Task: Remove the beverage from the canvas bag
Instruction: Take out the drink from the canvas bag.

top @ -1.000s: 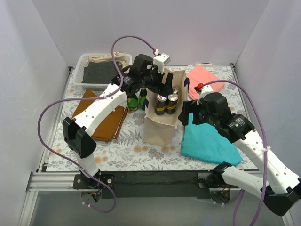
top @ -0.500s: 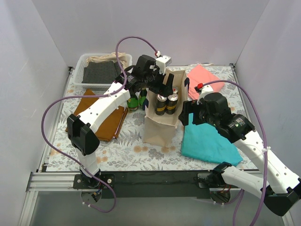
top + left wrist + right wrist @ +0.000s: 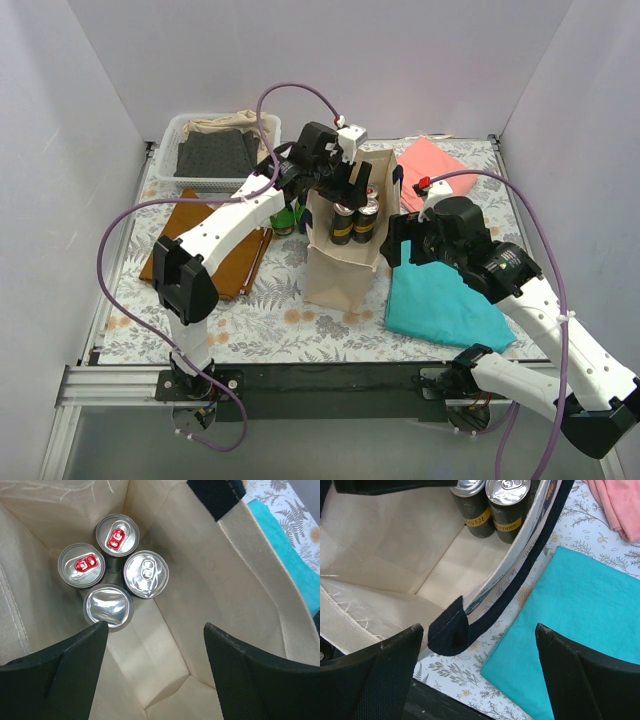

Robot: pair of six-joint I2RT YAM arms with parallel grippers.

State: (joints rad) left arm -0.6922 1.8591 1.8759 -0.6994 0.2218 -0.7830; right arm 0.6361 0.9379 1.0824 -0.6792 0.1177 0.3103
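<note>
Since the four cans (image 3: 114, 577) stand on end, all but one tops up, at the far end of the canvas bag (image 3: 235, 590), just below and ahead of the left claw (image 3: 155, 630), that claw is judged nearer. It is spread wide and empty. The right claw (image 3: 477, 630), also wide and empty, is held over the bag's right rim.

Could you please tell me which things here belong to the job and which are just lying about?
Job: tall beige canvas bag with navy handles; four metal drink cans inside it; open left gripper above them; open right gripper at the bag's rim.
Lying about: teal cloth; pink cloth; brown cloth; white plastic basket; green bottles beside the bag.
</note>
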